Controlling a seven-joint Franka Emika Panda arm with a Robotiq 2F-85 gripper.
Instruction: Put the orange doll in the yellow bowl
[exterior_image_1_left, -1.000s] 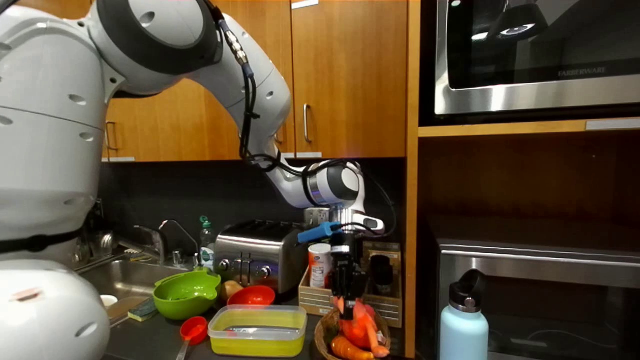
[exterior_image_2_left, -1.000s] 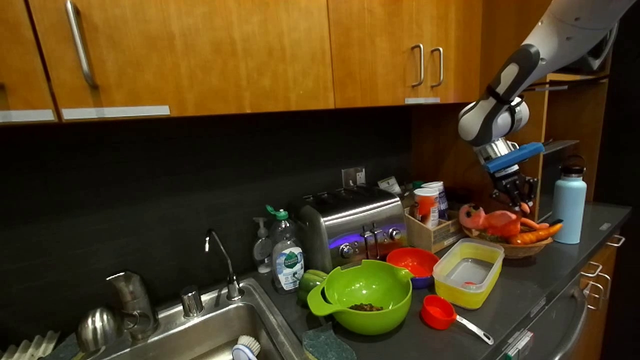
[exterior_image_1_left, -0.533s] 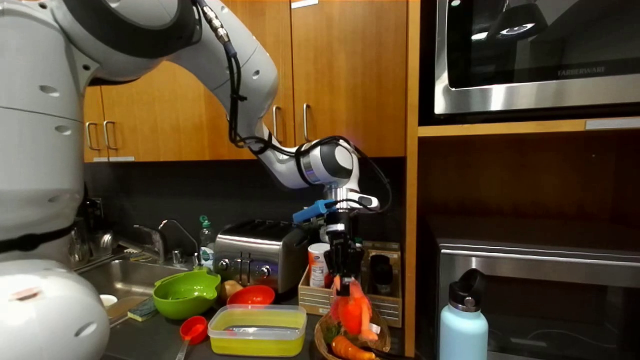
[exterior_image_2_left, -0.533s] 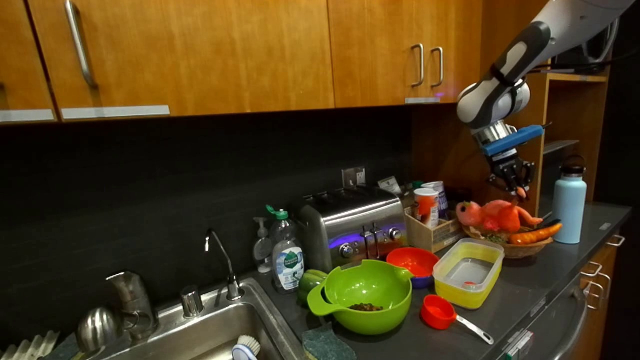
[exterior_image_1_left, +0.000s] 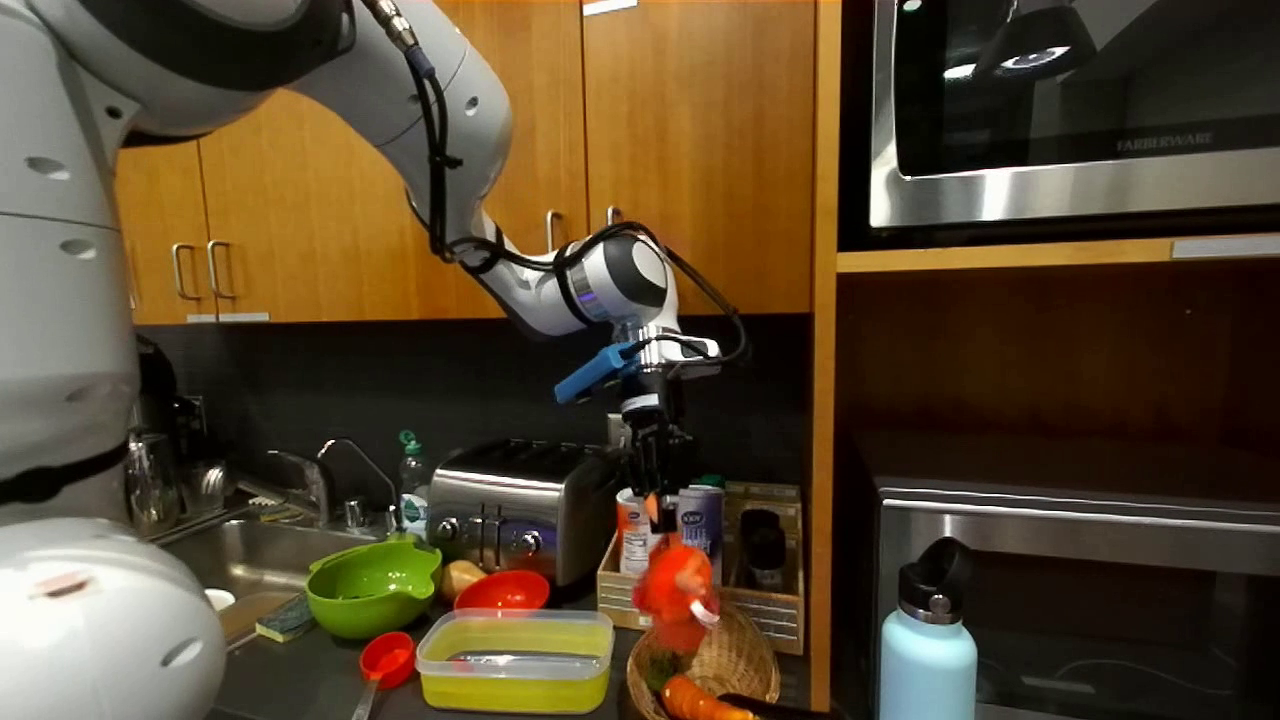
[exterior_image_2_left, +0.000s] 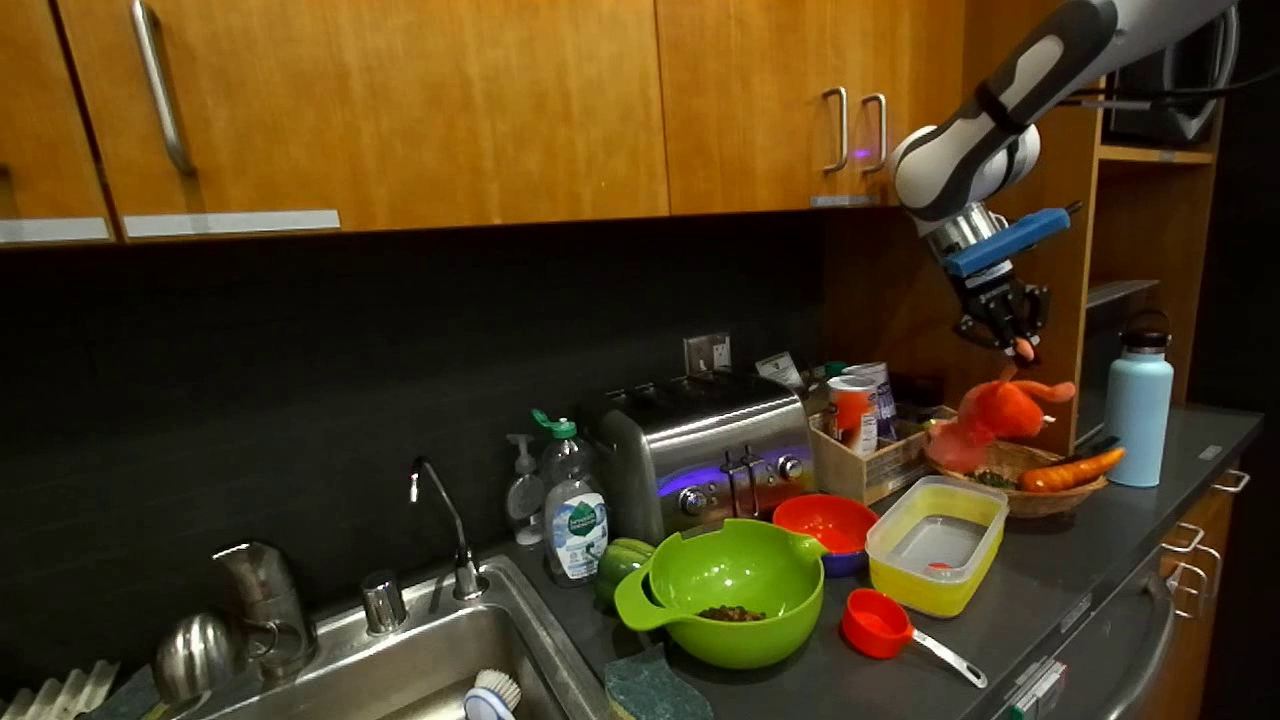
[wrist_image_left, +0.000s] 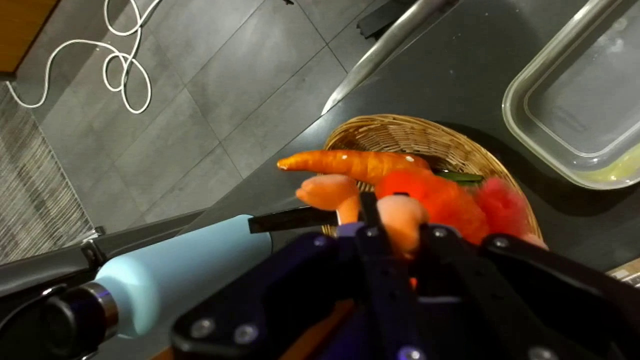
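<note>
The orange doll (exterior_image_1_left: 678, 585) hangs below my gripper (exterior_image_1_left: 660, 508) over the wicker basket. In an exterior view the gripper (exterior_image_2_left: 1020, 352) is shut on one pale limb of the doll (exterior_image_2_left: 1003, 408). In the wrist view a foot sticks out between the fingers (wrist_image_left: 384, 215), and the doll's red body (wrist_image_left: 440, 202) hangs beyond them. Its blurred head end is close to the basket rim; I cannot tell if it touches. The yellow bowl (exterior_image_1_left: 515, 690) is on the counter beside the basket, also in an exterior view (exterior_image_2_left: 935, 597) and partly in the wrist view (wrist_image_left: 600, 95).
The wicker basket (exterior_image_1_left: 740, 650) holds an orange carrot-like item (wrist_image_left: 350, 162) and a dark long item. A light-blue bottle (exterior_image_2_left: 1140, 415) stands beside it. A red bowl (exterior_image_2_left: 825, 522), red measuring cup (exterior_image_2_left: 877, 625), green bowl (exterior_image_2_left: 740, 640), toaster (exterior_image_2_left: 720, 470) and wooden box (exterior_image_2_left: 865, 470) are nearby.
My gripper has risen and moved left in both exterior views. The doll has come up with it, from lying in the basket to hanging above it, now swinging and blurred.
</note>
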